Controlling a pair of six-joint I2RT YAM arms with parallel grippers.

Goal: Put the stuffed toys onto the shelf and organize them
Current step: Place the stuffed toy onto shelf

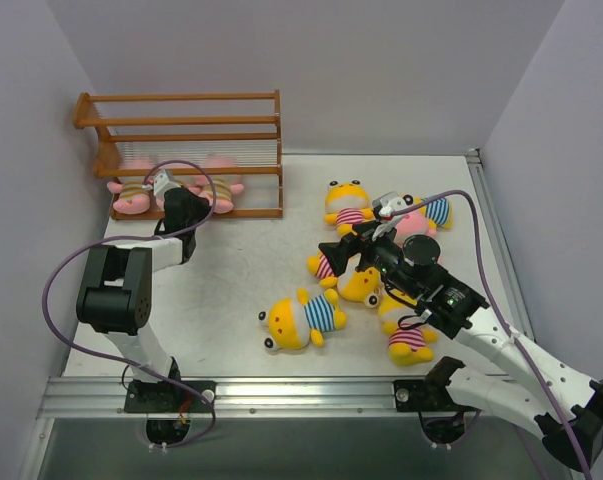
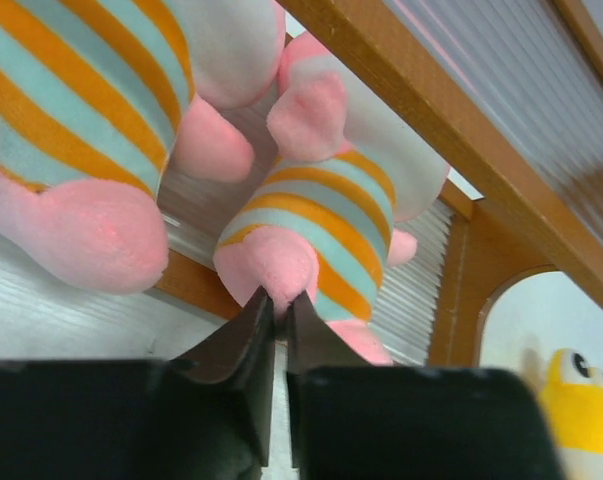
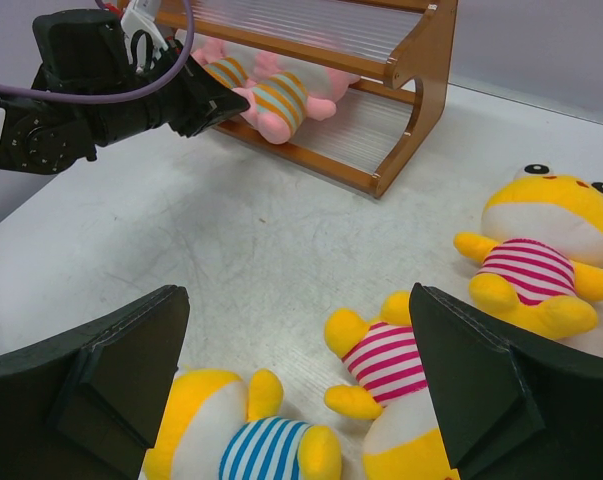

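Observation:
The orange-brown shelf (image 1: 181,125) stands at the far left. Three pink toys in tan-striped shirts lie on its bottom tier: one on the left (image 1: 131,192), one in the middle, one on the right (image 1: 219,183). My left gripper (image 1: 194,202) is shut on a foot of the right pink toy (image 2: 321,220) at the shelf's front rail. My right gripper (image 1: 336,255) is open and empty above the table, over a yellow pink-striped toy (image 3: 386,360) and a yellow blue-striped toy (image 3: 251,445). Another pink-striped toy (image 3: 541,250) lies to its right.
More toys lie on the right half of the table: a yellow pink-striped one (image 1: 409,338), a yellow blue-striped one (image 1: 436,210) and a pink one (image 1: 413,225) partly behind the right arm. Grey walls close in the left, back and right sides.

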